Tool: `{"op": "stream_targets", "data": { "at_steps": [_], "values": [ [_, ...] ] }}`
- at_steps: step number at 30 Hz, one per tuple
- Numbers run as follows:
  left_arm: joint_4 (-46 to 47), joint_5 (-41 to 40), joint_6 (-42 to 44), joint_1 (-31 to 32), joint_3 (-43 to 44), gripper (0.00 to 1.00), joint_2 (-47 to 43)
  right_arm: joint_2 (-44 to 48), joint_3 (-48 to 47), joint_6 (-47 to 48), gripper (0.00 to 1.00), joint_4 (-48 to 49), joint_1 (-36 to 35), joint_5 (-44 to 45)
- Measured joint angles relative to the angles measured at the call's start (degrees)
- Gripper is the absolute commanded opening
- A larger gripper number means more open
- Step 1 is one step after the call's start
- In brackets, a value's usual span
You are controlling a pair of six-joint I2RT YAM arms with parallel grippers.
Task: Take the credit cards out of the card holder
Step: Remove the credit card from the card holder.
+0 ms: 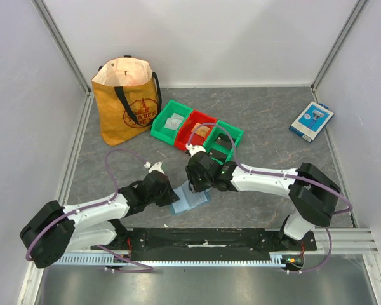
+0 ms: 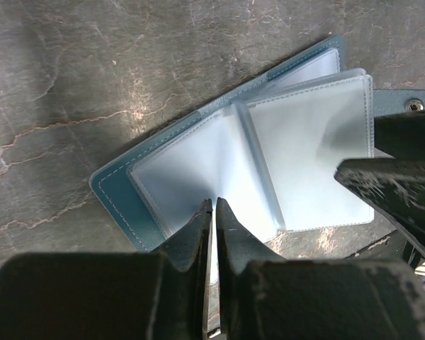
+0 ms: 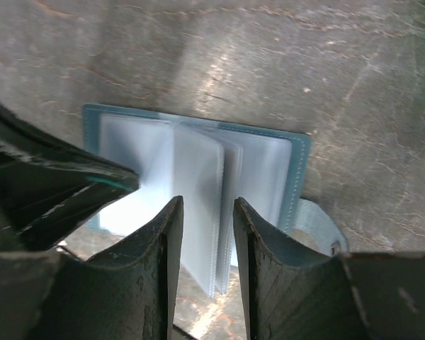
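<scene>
The card holder (image 1: 192, 201) (image 2: 297, 134) (image 3: 198, 170) lies open on the dark table between both arms, its cloudy plastic sleeves fanned up. My left gripper (image 1: 173, 194) (image 2: 214, 202) is shut on the holder's near left edge, and a teal strip shows between its fingers (image 3: 71, 180) in the right wrist view. My right gripper (image 1: 193, 184) (image 3: 207, 202) stands open around the upright middle sleeves without touching them. One of its fingers (image 2: 397, 191) shows in the left wrist view. No credit cards can be made out inside the sleeves. A pale card (image 1: 173, 122) and an orange-tan card (image 1: 203, 131) lie in the bins.
Three small bins stand in a row behind the holder: green (image 1: 160, 130), red (image 1: 189, 141) and green (image 1: 236, 135). A yellow tote bag (image 1: 128, 101) stands at the back left, and a blue-and-white box (image 1: 311, 121) lies at the back right. The holder's snap tab (image 3: 319, 227) sticks out sideways.
</scene>
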State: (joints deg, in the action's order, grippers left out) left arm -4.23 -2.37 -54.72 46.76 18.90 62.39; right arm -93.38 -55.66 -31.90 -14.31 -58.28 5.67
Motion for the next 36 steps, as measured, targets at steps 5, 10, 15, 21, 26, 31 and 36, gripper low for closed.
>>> {"op": "stream_targets", "data": {
  "at_steps": [5, 10, 15, 21, 26, 31, 36],
  "values": [
    [-1.75, -0.15, -0.07, 0.0, -0.48, 0.18, -2.32, 1.49, -1.6, 0.22, 0.41, 0.04, -0.83, -2.73],
    [-5.57, -1.01, -1.31, 0.0, -0.9, 0.21, -9.22, 1.62, -2.05, 0.57, 0.4, 0.07, -1.77, -4.96],
    [-8.0, -2.25, -2.91, 0.0, -0.94, 0.25, -15.15, 1.49, -2.05, 0.83, 0.39, 0.52, -2.23, -7.93],
    [-12.13, -4.98, -5.99, 0.0, -2.05, 0.28, -21.64, -0.42, -2.69, 1.88, 0.4, 2.21, -2.64, -12.83],
    [-16.26, -8.15, -8.11, 0.0, -2.43, 0.3, -28.76, -3.26, -2.73, 2.23, 0.42, 2.97, -2.64, -14.91],
    [-17.62, -9.51, -9.11, 0.04, -2.43, 0.27, -30.99, -3.3, -2.73, 2.91, 0.44, 3.34, -2.62, -14.6],
    [-17.51, -8.63, -9.09, 0.04, -2.4, 0.27, -26.77, -3.28, -2.6, 3.02, 0.52, 3.65, -1.97, -13.55]
  ]
}}
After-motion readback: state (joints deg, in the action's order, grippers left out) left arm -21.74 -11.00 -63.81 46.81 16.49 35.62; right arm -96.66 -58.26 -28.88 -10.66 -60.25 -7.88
